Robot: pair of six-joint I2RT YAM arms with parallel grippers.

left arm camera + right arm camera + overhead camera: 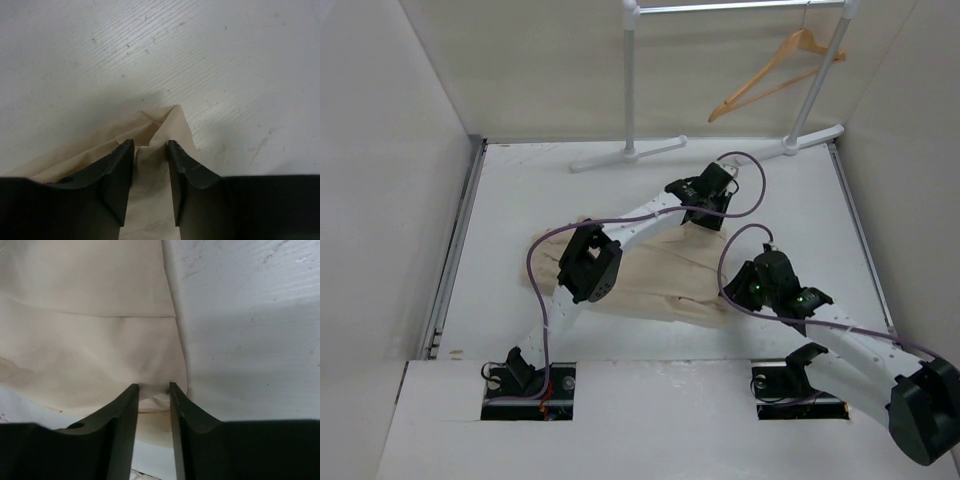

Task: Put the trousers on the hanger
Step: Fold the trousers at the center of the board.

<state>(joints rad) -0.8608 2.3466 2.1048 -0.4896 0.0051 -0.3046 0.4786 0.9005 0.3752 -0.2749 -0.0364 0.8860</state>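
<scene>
On the white surface (520, 200) the trousers (660, 275) lay unhung, left claw (150, 150) and right claw (153, 390) each half-closed astride a cloth edge, grip undeterminable; the hanger (770, 75) hung well apart on the rack (630, 80).

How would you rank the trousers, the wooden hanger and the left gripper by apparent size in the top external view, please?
1. trousers: largest, even with the arms covering part.
2. wooden hanger: smaller, though it hangs farther from the camera.
3. left gripper: smallest.
</scene>
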